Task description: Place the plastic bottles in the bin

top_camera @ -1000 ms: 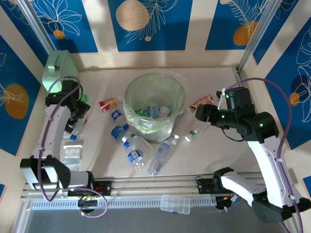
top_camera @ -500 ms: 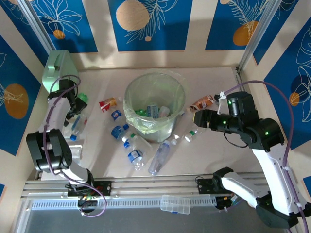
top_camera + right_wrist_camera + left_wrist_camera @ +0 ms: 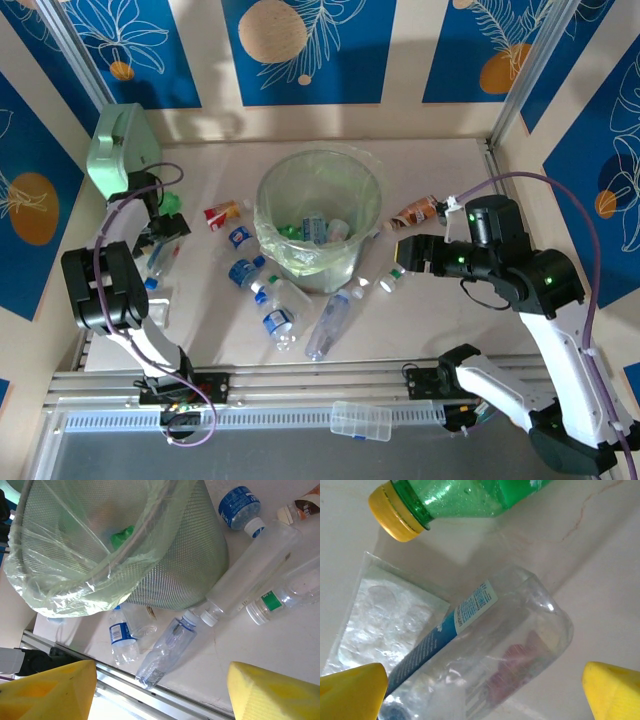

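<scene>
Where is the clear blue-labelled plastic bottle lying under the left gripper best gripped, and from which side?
Probably across its mid-body, from straight above: the clear blue-labelled bottle lies flat on its side, its round body exposed, and the left gripper hangs open with a finger on either side.

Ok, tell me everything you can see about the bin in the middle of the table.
The bin is a wide round bucket standing upright in the middle of the table. In the right wrist view its wall looks like fine grey mesh. A clear, faintly green plastic bag lines it and folds loosely over the rim. A few bottles already lie at its bottom. Others lie on the table close around its base, among them a blue-labelled bottle.
</scene>
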